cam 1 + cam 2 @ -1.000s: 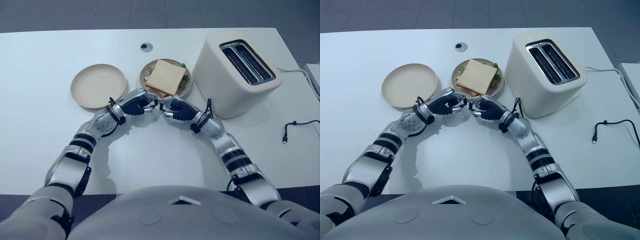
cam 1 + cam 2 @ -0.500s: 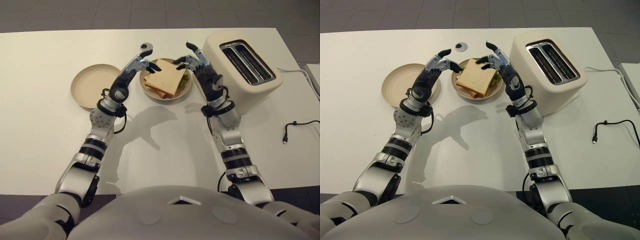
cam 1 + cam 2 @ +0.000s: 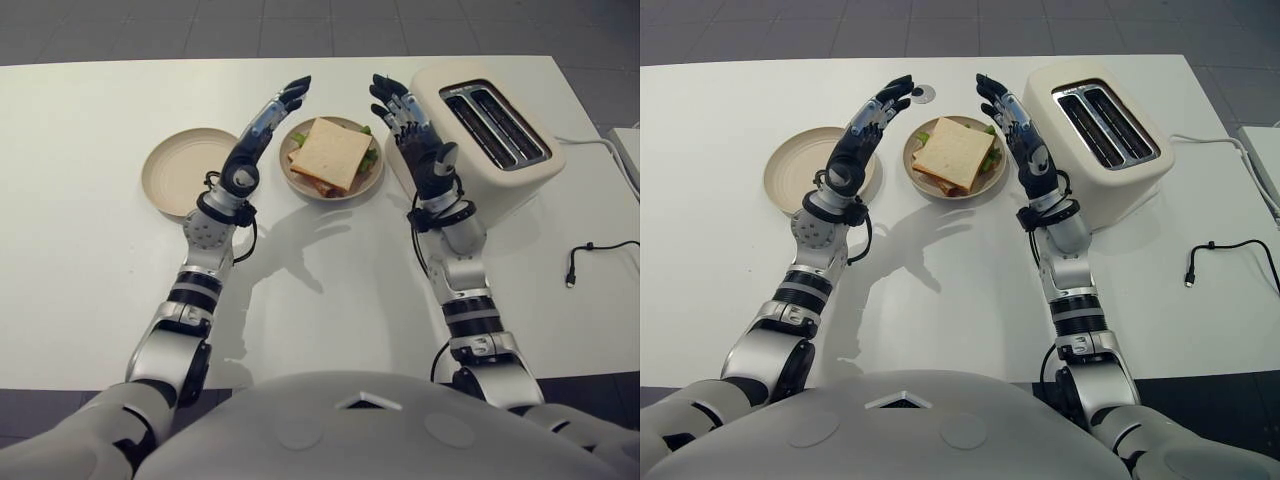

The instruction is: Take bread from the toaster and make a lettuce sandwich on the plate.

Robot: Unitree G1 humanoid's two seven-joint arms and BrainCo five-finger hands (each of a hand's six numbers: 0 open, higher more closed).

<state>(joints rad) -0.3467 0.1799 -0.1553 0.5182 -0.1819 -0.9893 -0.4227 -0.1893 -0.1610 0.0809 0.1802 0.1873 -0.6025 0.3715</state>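
Lettuce sandwich (image 3: 330, 153) sits between my left hand (image 3: 258, 135) and right hand (image 3: 412, 135); both spread wide, empty, equally near.

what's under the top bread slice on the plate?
Green lettuce shows at its edges, plus the edge of a lower slice, all on the plate. The top bread slice covers the rest.

Both views look from up on the robot's head, forward and down at the white desk (image 3: 80, 250). The two eyes sit side by side, so they share almost the whole scene. The toaster (image 3: 1095, 145) lies a bit more to the left in the right eye view. Both are near enough to show the desk's far edge. Beyond it is floor (image 3: 200, 25), maybe grey tiles.
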